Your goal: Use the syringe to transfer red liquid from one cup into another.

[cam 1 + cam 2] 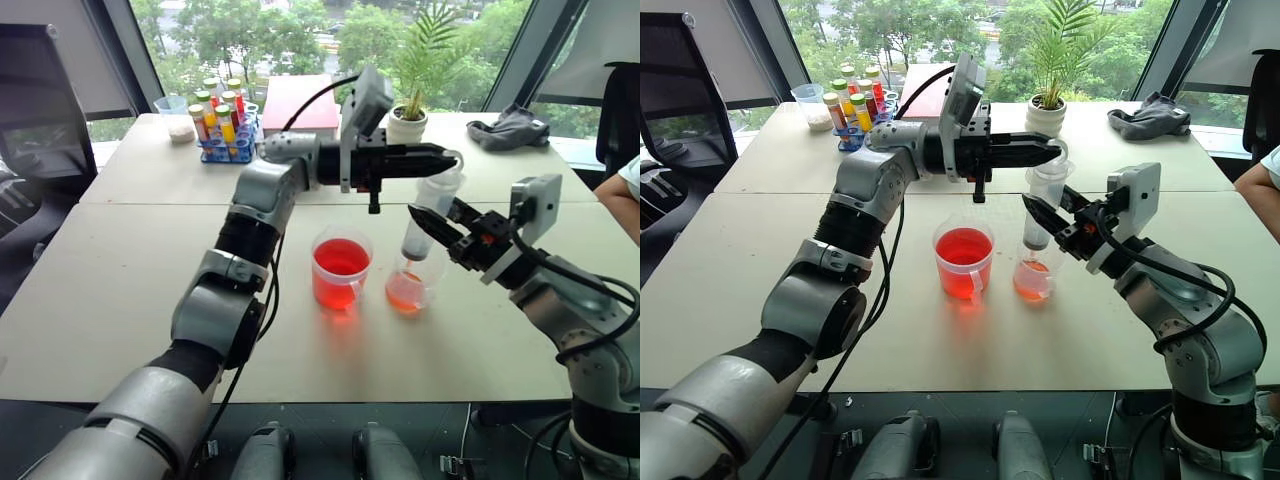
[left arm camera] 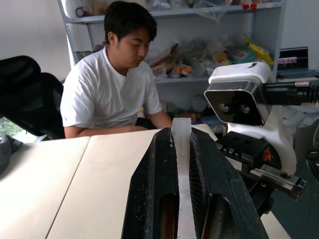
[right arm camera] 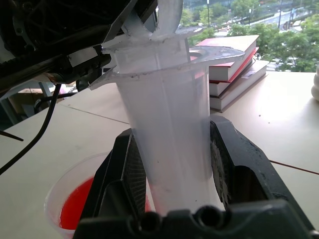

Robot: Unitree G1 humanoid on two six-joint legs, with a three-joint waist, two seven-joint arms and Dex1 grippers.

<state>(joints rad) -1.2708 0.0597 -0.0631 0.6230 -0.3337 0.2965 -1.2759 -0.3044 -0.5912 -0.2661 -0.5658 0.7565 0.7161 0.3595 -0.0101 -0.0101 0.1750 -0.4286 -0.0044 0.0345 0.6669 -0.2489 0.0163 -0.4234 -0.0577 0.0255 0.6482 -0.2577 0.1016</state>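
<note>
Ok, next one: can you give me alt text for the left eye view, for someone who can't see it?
Two robot arms hold a clear syringe upright over the smaller cup of pale orange liquid: the right gripper clamps the barrel, the left gripper pinches the plunger top. A larger cup of red liquid stands beside it on the pale table.

The left arm reaches forward and bends across to the right, its left gripper (image 1: 440, 157) level, its 2 black fingers (image 2: 154, 189) clamped together. The right arm angles in toward the left, its right gripper (image 1: 428, 224) tilted slightly upward, fingers (image 3: 124, 174) clamped around the syringe barrel.
</note>
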